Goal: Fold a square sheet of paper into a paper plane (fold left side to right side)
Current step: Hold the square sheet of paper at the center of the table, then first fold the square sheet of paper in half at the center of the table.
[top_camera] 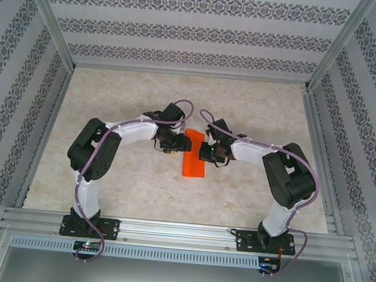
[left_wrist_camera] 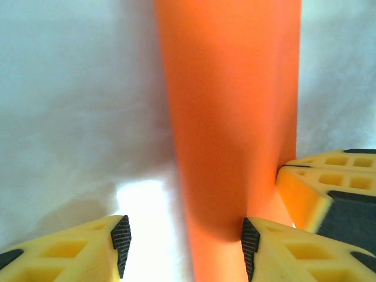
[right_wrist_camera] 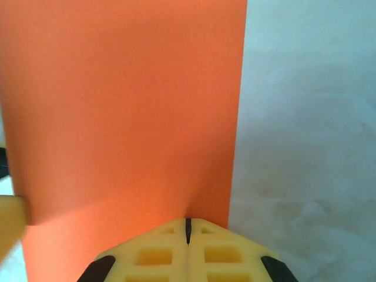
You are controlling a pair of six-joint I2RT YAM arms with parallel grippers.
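The square sheet of paper [top_camera: 195,156] lies folded into a narrow orange rectangle in the middle of the table. My left gripper [top_camera: 172,146] hovers at its left edge, open. In the left wrist view the orange paper [left_wrist_camera: 229,117] runs up between the open gripper [left_wrist_camera: 185,247], close against the right pad [left_wrist_camera: 249,247], while the left pad [left_wrist_camera: 120,244] is over bare table. My right gripper [top_camera: 205,152] is shut, its closed tips [right_wrist_camera: 188,226] resting on the paper [right_wrist_camera: 123,106] near the right edge. The paper plane's dart shape is not visible.
The table [top_camera: 123,188] is pale marble-patterned, fenced by aluminium rails and patterned walls [top_camera: 22,65]. The right gripper's yellow fingers [left_wrist_camera: 329,182] sit close to my left gripper. A left finger [right_wrist_camera: 10,214] shows at the right wrist view's left edge.
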